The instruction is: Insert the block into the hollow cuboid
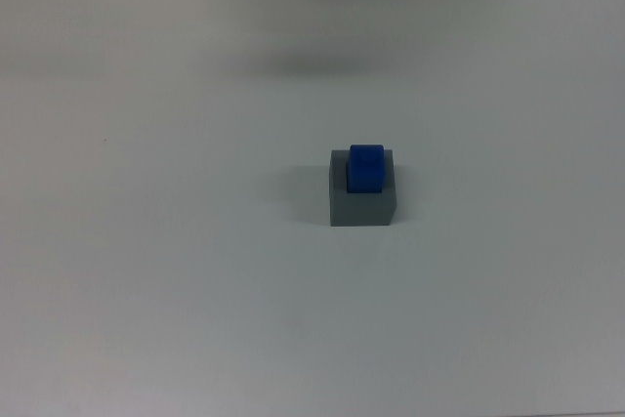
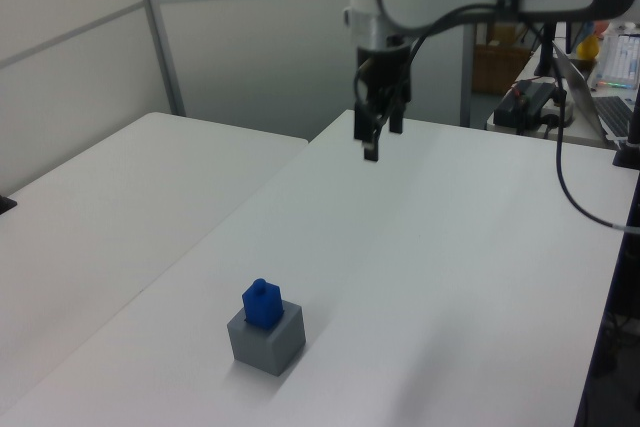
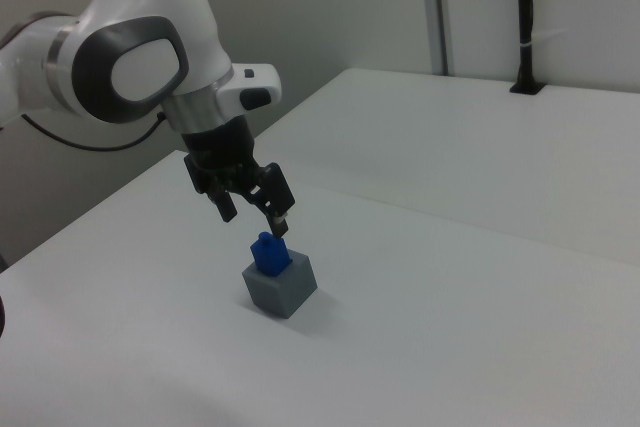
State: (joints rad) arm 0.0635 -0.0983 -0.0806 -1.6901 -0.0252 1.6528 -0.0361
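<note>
white table (image 1: 146, 241), block (image 1: 366, 167) far below jaws

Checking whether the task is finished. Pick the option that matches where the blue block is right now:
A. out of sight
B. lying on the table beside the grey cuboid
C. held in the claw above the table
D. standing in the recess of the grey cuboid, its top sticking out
D: the block stands upright in the top of the hollow cuboid, protruding above it, while the empty claw hangs well away from both.

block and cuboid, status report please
Gripper open, empty, raised clear. Blue block seated upright in the grey hollow cuboid, top protruding. Nothing in the way.
</note>
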